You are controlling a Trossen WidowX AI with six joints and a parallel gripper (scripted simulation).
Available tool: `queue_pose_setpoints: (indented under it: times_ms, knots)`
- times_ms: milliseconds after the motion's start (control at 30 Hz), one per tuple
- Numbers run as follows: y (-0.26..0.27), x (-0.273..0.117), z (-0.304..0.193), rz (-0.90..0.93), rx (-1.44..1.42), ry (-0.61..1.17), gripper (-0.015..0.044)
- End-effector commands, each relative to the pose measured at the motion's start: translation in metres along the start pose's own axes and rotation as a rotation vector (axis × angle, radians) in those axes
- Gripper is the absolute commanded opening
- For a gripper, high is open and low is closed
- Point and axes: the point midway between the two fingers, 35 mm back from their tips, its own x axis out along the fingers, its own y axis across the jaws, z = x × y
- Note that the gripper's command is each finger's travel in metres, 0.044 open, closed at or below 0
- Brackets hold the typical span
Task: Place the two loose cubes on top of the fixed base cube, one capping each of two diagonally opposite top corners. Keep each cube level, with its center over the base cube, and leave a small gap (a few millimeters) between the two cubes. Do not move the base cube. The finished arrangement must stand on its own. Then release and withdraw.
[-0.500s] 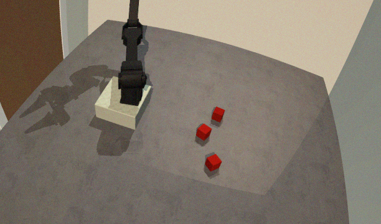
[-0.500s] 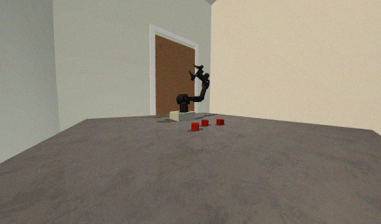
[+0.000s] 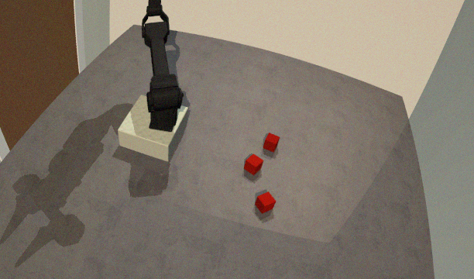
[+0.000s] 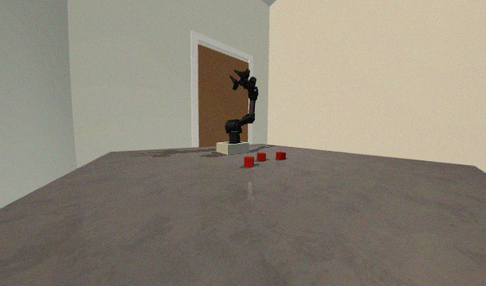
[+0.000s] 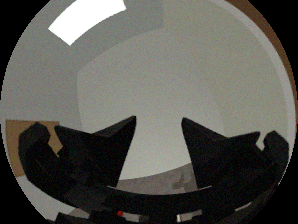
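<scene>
Three red cubes lie apart on the grey table. One red cube is farthest back in the top view. Another red cube is the middle one. A third red cube is nearest the front there. They look alike, so I cannot tell which is the fixed base cube. No cube rests on another. My gripper is open and empty, raised high above the table and away from the cubes. Its fingers are outside the top view.
The black arm stands on a pale block at the left of the cubes in the top view. The table has a back edge near a beige wall. A brown door is behind the arm.
</scene>
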Motion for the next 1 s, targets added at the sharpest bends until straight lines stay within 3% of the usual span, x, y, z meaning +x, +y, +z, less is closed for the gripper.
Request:
queue_pose_setpoints:
  times_ms: [0,267,500,733,967]
  knots:
    - [0.027,0.053,-0.026,0.084,-0.129,0.147,0.0265]
    - [0.08,0.127,-0.09,0.277,-0.36,0.385,0.0265]
    - [0.132,0.164,-0.158,0.485,-0.562,0.563,0.0265]
    - [0.183,0.174,-0.232,0.725,-0.761,0.713,0.0265]
    - [0.227,0.158,-0.306,0.992,-0.954,0.832,0.0265]
